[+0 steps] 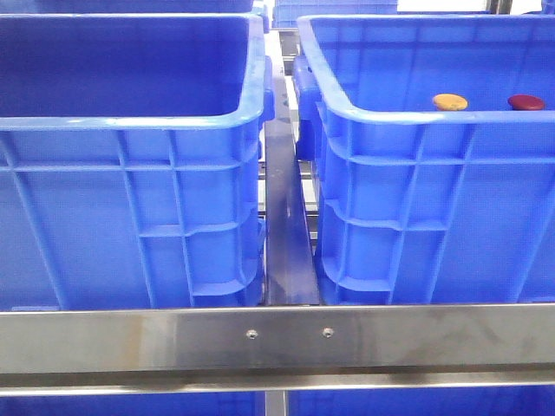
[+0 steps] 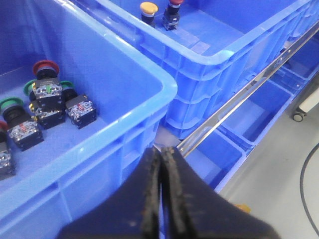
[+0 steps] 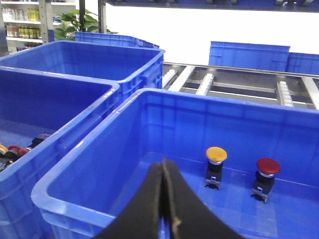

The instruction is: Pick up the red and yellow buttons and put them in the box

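The yellow button (image 3: 216, 155) and red button (image 3: 268, 166) stand upright in the box (image 3: 75, 169), ahead of the right gripper (image 3: 163, 209), a gap between them and nearer than the left.

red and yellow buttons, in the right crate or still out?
In. The yellow button and red button stand upright on the floor of the right crate, side by side, apart.

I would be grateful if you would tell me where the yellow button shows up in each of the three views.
Front view: the yellow button peeks over the near rim of the right crate, left of the red button.
Left wrist view: in the farther crate, yellow button beside the red one.
Right wrist view: on the nearest crate's floor, red button alongside.
Shared landmark: the red button next to it.
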`<state>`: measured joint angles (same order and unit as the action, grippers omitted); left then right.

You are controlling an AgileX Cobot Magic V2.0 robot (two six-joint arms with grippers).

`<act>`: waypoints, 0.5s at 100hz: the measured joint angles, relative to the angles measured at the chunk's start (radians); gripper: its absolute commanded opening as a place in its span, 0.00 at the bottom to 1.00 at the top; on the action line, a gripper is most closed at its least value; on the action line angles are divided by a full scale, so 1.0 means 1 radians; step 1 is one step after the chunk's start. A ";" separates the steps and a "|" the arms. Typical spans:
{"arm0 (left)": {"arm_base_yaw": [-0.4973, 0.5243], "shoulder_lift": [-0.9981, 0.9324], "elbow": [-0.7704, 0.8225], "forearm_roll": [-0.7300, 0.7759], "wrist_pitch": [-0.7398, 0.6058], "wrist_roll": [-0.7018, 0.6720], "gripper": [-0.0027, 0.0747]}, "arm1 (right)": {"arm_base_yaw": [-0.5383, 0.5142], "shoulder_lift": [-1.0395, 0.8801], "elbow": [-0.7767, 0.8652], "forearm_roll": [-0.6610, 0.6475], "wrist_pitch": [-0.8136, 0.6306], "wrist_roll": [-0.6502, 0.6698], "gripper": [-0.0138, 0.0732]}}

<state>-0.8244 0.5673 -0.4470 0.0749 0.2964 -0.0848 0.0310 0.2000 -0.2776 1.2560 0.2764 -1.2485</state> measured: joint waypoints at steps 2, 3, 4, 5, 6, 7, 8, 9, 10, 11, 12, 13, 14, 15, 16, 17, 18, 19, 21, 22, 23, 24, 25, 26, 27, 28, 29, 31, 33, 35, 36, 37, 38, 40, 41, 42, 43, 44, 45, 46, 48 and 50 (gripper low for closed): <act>0.000 -0.002 0.002 0.000 0.000 0.000 0.01 | 0.000 0.000 0.000 0.000 0.005 0.000 0.08; 0.000 -0.005 0.003 0.000 0.000 0.000 0.01 | 0.000 -0.002 0.000 0.000 0.007 0.000 0.08; 0.000 -0.005 0.003 0.000 0.000 0.000 0.01 | 0.000 -0.001 0.000 0.000 0.010 0.000 0.08; 0.000 -0.005 0.004 0.000 0.000 0.000 0.01 | 0.000 -0.001 0.000 0.000 0.013 0.000 0.08; 0.000 -0.007 0.004 0.000 0.000 0.000 0.01 | 0.000 -0.001 0.000 0.000 0.014 0.000 0.08; 0.000 -0.006 0.004 0.000 0.000 0.000 0.01 | 0.000 -0.001 0.000 0.000 0.015 0.000 0.08; 0.000 -0.006 0.004 0.000 0.000 0.000 0.01 | 0.000 -0.001 0.000 0.000 0.017 0.000 0.08; 0.000 -0.006 0.006 0.000 0.000 0.000 0.01 | 0.000 -0.001 0.000 0.000 0.020 0.000 0.08; 0.000 -0.006 0.005 0.000 0.000 0.000 0.01 | 0.000 -0.001 0.000 0.000 0.022 0.000 0.08; 0.000 -0.006 0.005 0.000 0.000 0.000 0.01 | 0.000 -0.001 0.000 0.000 0.022 0.000 0.08; 0.000 -0.006 0.005 0.000 0.000 0.000 0.01 | 0.000 -0.001 0.000 0.000 0.026 0.000 0.08; 0.000 -0.006 0.005 -0.002 0.000 0.000 0.01 | 0.000 -0.001 0.000 0.000 0.027 0.000 0.08; 0.000 -0.006 0.007 -0.002 0.000 0.000 0.01 | 0.000 -0.001 0.000 0.000 0.028 0.000 0.08; 0.000 -0.006 0.007 -0.002 0.000 0.000 0.01 | 0.000 -0.001 0.000 0.000 0.029 0.000 0.08; 0.000 -0.006 0.007 -0.002 0.000 0.000 0.01 | 0.000 -0.001 0.000 -0.002 0.032 0.000 0.08; 0.000 -0.006 0.007 -0.002 0.000 0.000 0.01 | 0.000 -0.001 0.000 -0.002 0.034 0.000 0.08; 0.000 -0.006 0.007 -0.002 0.000 0.000 0.01 | 0.000 -0.001 0.000 -0.002 0.034 0.000 0.08; 0.000 -0.006 0.008 -0.002 0.000 0.000 0.01 | 0.000 -0.001 0.000 -0.002 0.037 0.000 0.08; 0.000 -0.007 0.007 -0.002 0.000 0.000 0.01 | 0.000 -0.001 0.000 -0.002 0.036 0.000 0.08; 0.000 -0.007 0.007 -0.002 0.000 0.000 0.01 | 0.000 -0.001 0.000 -0.002 0.037 0.000 0.08; 0.000 -0.007 0.007 -0.002 0.000 0.000 0.01 | 0.000 -0.001 0.000 -0.002 0.039 0.000 0.08; 0.000 -0.007 0.007 -0.002 0.000 0.000 0.01 | 0.000 -0.001 0.000 -0.002 0.039 0.000 0.08; 0.000 -0.007 0.007 -0.002 0.000 0.000 0.01 | 0.000 -0.001 0.000 -0.002 0.039 0.000 0.08; 0.000 -0.007 0.007 -0.002 0.000 0.000 0.01 | 0.000 -0.001 0.000 -0.002 0.039 0.000 0.08; 0.000 -0.007 0.007 -0.002 0.000 0.000 0.01 | 0.000 -0.001 0.000 -0.002 0.039 0.000 0.08; 0.000 -0.007 0.007 -0.002 0.000 0.000 0.01 | 0.000 -0.001 0.000 -0.002 0.039 0.000 0.08; 0.000 -0.007 0.007 -0.002 0.000 0.000 0.01 | 0.000 -0.001 0.000 -0.002 0.039 0.000 0.08; 0.000 -0.007 0.007 -0.002 0.000 0.000 0.01 | 0.000 -0.001 0.002 -0.002 0.039 0.000 0.08; 0.000 -0.007 0.007 -0.002 0.000 0.000 0.01 | 0.000 -0.001 0.002 -0.002 0.039 0.000 0.08; 0.000 -0.007 0.007 -0.002 0.000 0.000 0.01 | 0.000 -0.001 0.002 -0.002 0.040 0.000 0.08; 0.000 -0.007 0.007 -0.002 0.000 0.000 0.01 | 0.000 -0.001 0.002 -0.002 0.040 0.000 0.08; 0.000 -0.007 0.007 -0.002 0.000 0.000 0.01 | 0.000 -0.001 0.002 -0.002 0.040 0.000 0.08; 0.000 -0.007 0.007 -0.002 0.000 0.000 0.01 | 0.000 -0.001 0.002 -0.002 0.040 0.000 0.08; 0.000 -0.007 0.007 -0.002 0.000 0.000 0.01 | 0.000 -0.001 0.002 -0.002 0.040 -0.002 0.08; 0.000 -0.007 0.007 -0.002 0.000 0.000 0.01 | 0.000 -0.001 0.002 -0.002 0.040 -0.004 0.08; 0.000 -0.007 0.007 -0.002 0.000 0.000 0.01 | 0.000 -0.001 0.002 -0.002 0.040 -0.002 0.08; 0.000 -0.007 0.007 -0.002 0.000 0.000 0.01 | 0.000 -0.001 0.002 -0.002 0.040 -0.002 0.08; 0.000 -0.007 0.007 -0.002 0.000 0.000 0.01 | 0.000 -0.001 0.002 -0.002 0.040 -0.002 0.08; 0.000 -0.007 0.007 -0.002 0.000 0.000 0.01 | 0.000 -0.001 0.002 -0.002 0.040 -0.002 0.08; 0.000 -0.007 0.007 -0.002 0.000 0.000 0.01 | 0.000 -0.001 0.002 -0.002 0.040 -0.002 0.08; 0.000 -0.007 0.007 -0.002 0.000 0.000 0.01 | 0.000 -0.001 0.002 -0.002 0.040 -0.002 0.08; 0.000 -0.007 0.007 -0.002 0.000 0.000 0.01 | 0.000 -0.001 0.002 -0.002 0.040 -0.002 0.08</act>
<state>-0.8244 0.5600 -0.4396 0.0727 0.2964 -0.0848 0.0310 0.1987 -0.2756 1.2542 0.3160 -1.2510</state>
